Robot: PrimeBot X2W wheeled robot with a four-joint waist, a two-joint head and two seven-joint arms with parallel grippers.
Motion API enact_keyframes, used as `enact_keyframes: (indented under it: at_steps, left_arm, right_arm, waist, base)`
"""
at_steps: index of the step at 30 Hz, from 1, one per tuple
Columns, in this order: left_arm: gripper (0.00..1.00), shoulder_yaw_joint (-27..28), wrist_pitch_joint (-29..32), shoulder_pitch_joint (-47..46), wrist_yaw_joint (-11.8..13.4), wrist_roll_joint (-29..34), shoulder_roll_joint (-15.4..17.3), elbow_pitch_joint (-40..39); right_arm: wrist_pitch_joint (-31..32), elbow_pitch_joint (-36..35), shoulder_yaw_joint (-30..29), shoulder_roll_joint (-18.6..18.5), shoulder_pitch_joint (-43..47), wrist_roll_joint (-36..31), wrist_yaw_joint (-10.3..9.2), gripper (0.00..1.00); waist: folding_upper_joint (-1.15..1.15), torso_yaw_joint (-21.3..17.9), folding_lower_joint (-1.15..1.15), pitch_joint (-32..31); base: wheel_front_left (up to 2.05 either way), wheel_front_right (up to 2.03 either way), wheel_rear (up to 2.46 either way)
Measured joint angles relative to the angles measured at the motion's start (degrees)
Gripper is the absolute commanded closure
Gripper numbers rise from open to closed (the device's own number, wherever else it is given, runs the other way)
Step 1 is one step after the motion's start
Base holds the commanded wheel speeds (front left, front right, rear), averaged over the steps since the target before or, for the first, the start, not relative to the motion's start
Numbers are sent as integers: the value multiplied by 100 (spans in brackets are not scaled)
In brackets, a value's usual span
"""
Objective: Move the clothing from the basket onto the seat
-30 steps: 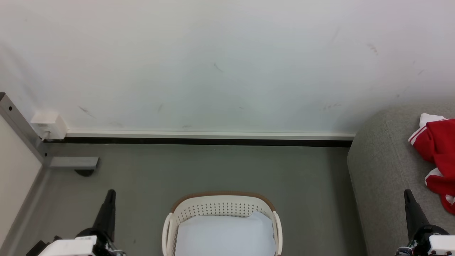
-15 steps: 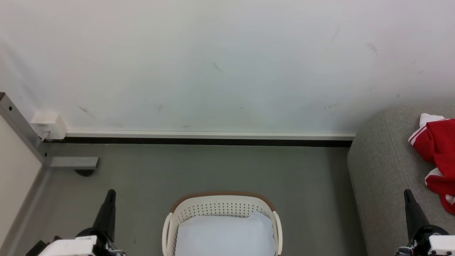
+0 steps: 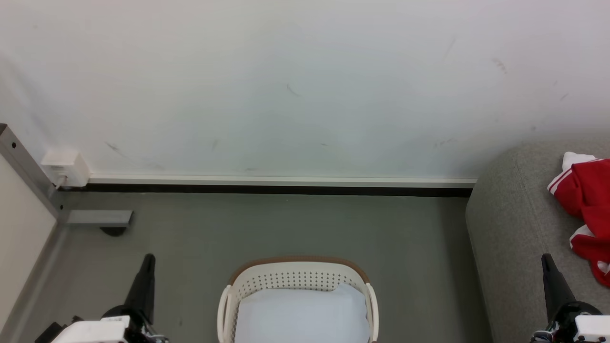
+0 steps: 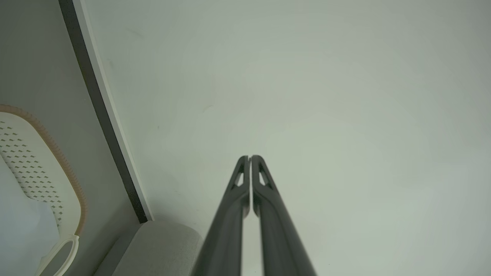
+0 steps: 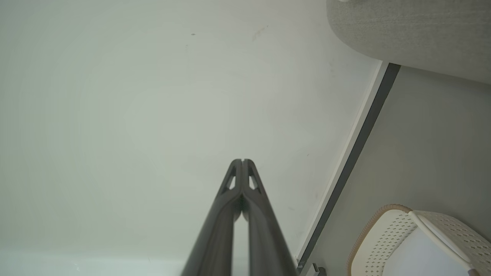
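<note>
Clothing (image 3: 588, 209): red, lying on the seat (image 3: 514, 228), cut off at the right edge.
Basket (image 3: 295, 275): on the floor (image 3: 238, 228), front cut off, pale sheet (image 3: 300, 314) inside.
Left gripper (image 4: 250, 157): wrist view shows fingers together, empty.
Right gripper (image 5: 242, 160): fingers together too, empty.

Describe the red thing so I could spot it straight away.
Find the big grey sofa at the right of the head view. On it lies the crumpled clothing: bright red with white stripes, unlike the pale sheet in the basket.

no legible text, labels or numbers anywhere
</note>
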Motion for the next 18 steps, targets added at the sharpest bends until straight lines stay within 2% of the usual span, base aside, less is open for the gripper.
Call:
enact_keyframes:
  at_steps: [18]
  left_arm:
    - [100,0,0,0,0,0,0,0]
  right_arm:
    - [0,0,0,0,-1,0,0,100]
  waist:
    - [0,0,0,0]
  base:
    - [0,0,0]
